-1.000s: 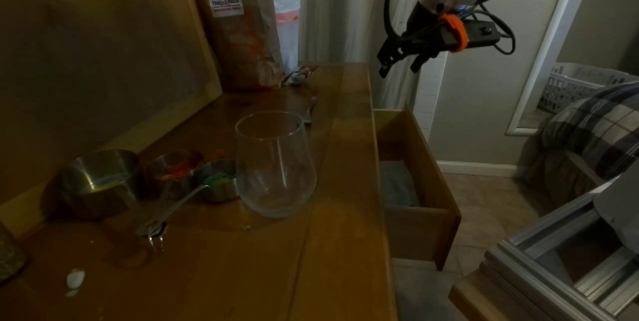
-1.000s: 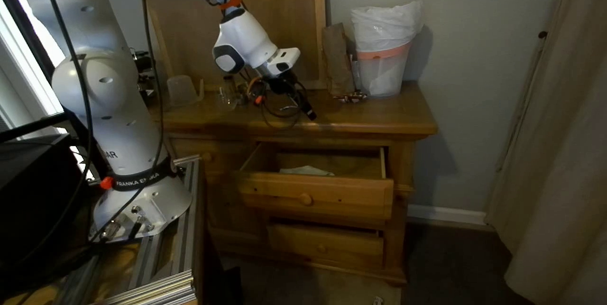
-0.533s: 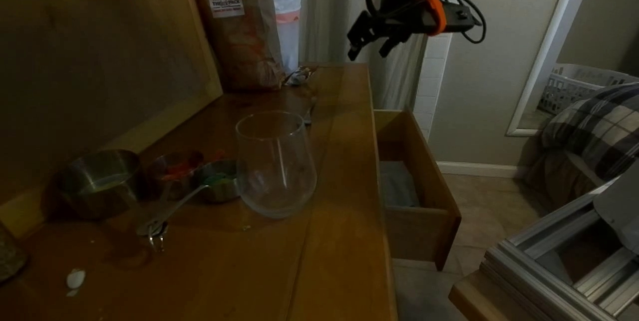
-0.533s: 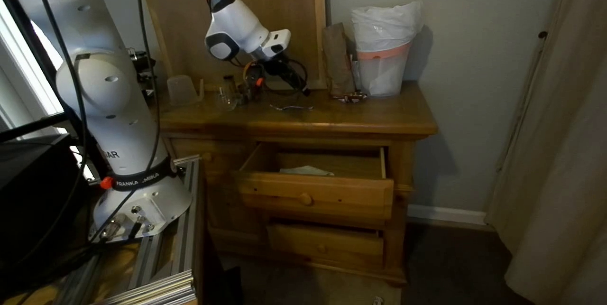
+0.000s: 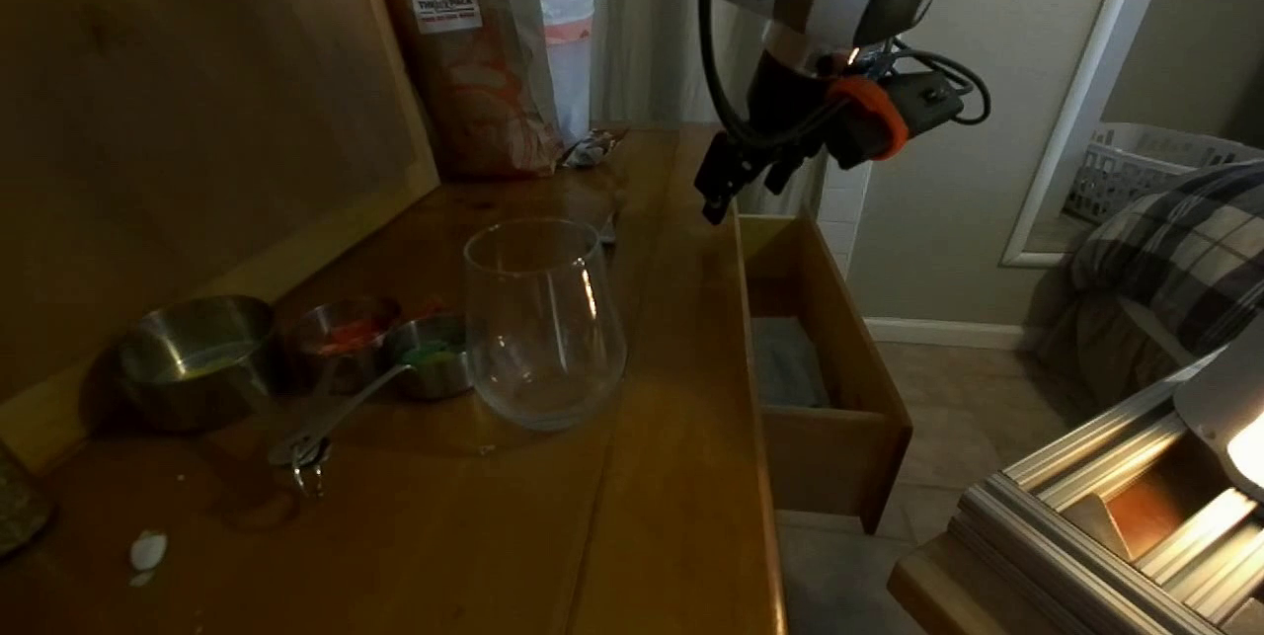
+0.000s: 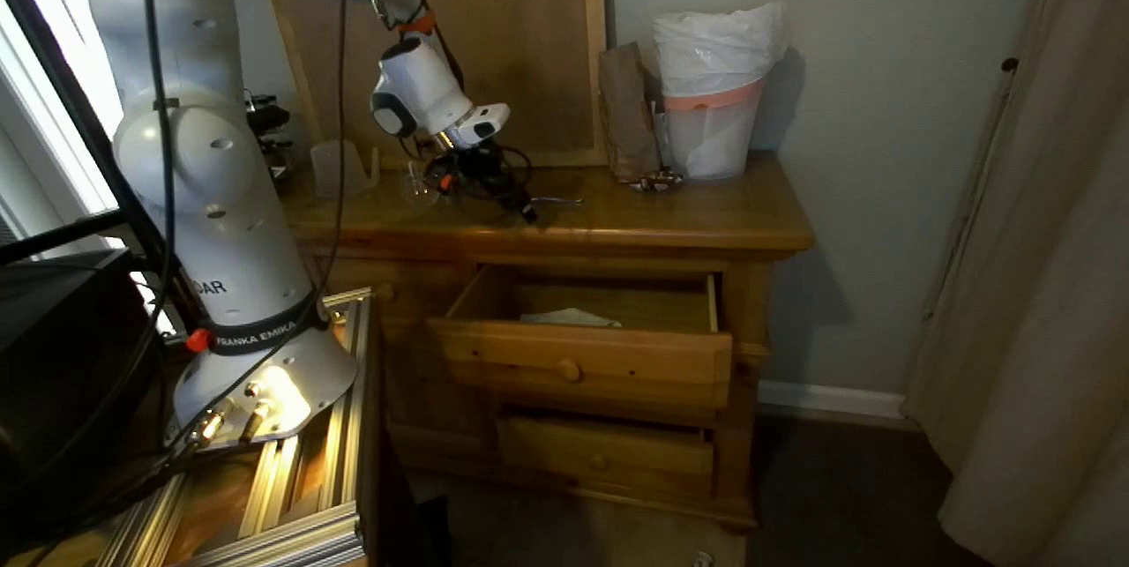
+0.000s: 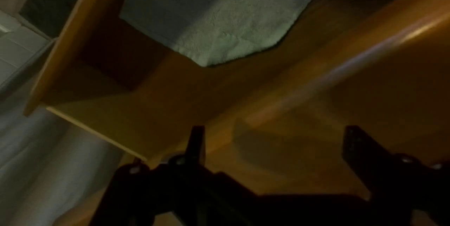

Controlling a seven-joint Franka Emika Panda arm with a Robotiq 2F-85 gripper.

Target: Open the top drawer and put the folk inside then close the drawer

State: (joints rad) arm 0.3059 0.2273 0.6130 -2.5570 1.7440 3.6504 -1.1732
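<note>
The top drawer (image 6: 512,354) stands pulled out of the wooden dresser, with its inside showing in both exterior views and in the wrist view. A thin silvery utensil, taken as the fork (image 6: 560,200), lies on the dresser top beyond my gripper (image 6: 529,216); part of it may be hidden by the gripper. In an exterior view only a small glint of it appears behind the glass. My gripper (image 7: 274,136) hangs over the front edge of the dresser top, tilted downward. Its fingers (image 7: 195,145) are wide apart, and between them only blurred wood is visible.
A pale cloth (image 7: 225,18) lies in the drawer. A stemless glass (image 5: 543,329) and metal measuring cups (image 5: 434,358) stand on the dresser top. A paper bag (image 5: 474,62) and a bin with a white liner (image 6: 719,100) are farther along. The lower drawer (image 6: 609,452) is slightly out.
My gripper first rose, then came down again, ending farther left in the view facing the dresser and more steeply tilted. The drawer has not moved. Bright light now falls on the robot's base.
</note>
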